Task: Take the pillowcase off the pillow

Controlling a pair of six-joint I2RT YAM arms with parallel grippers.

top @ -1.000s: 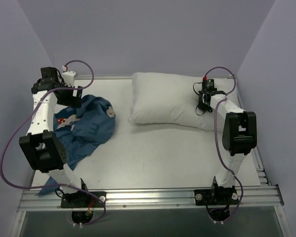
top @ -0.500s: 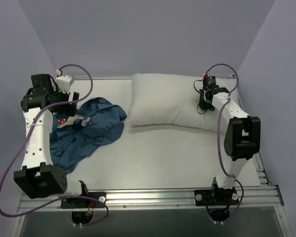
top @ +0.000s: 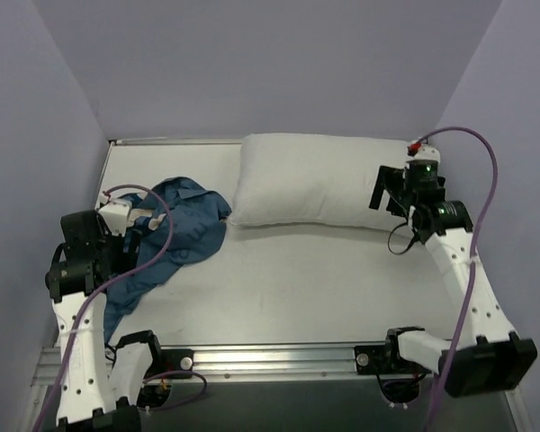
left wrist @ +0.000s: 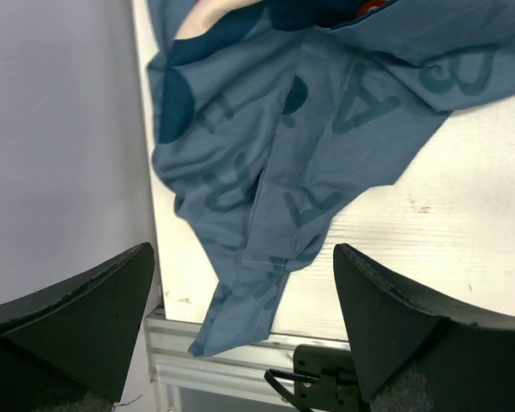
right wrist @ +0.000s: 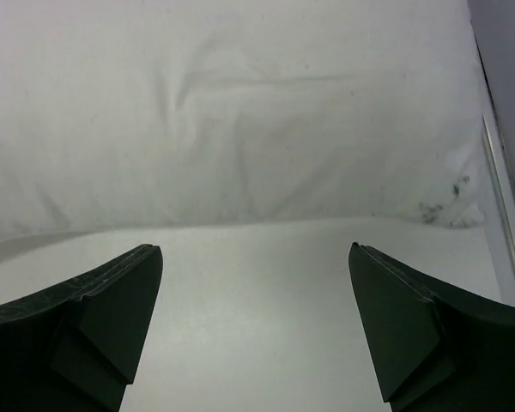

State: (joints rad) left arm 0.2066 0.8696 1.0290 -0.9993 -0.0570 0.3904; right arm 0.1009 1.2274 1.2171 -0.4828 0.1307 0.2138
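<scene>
The plain white pillow [top: 315, 184] lies bare along the back of the table and fills the upper half of the right wrist view [right wrist: 240, 112]. The blue pillowcase [top: 184, 225] with darker blue letters is crumpled in a heap at the left, apart from the pillow. One corner of the pillowcase [left wrist: 275, 172] hangs over the table's front edge. My left gripper [top: 128, 243] hovers open above that heap [left wrist: 243, 251], holding nothing. My right gripper [top: 389, 193] is open just in front of the pillow's right end, with only bare table between its fingers [right wrist: 255, 249].
Purple walls close in on the left, back and right. An aluminium rail [top: 279, 355] runs along the near edge, with the left arm's black base mount [left wrist: 326, 378] under it. A metal strip [right wrist: 505, 223] marks the table's right edge.
My right gripper has opened, let go of the pillow and drawn back toward the right. My left arm has pulled back toward the near edge. The pillowcase stays heaped at the left.
</scene>
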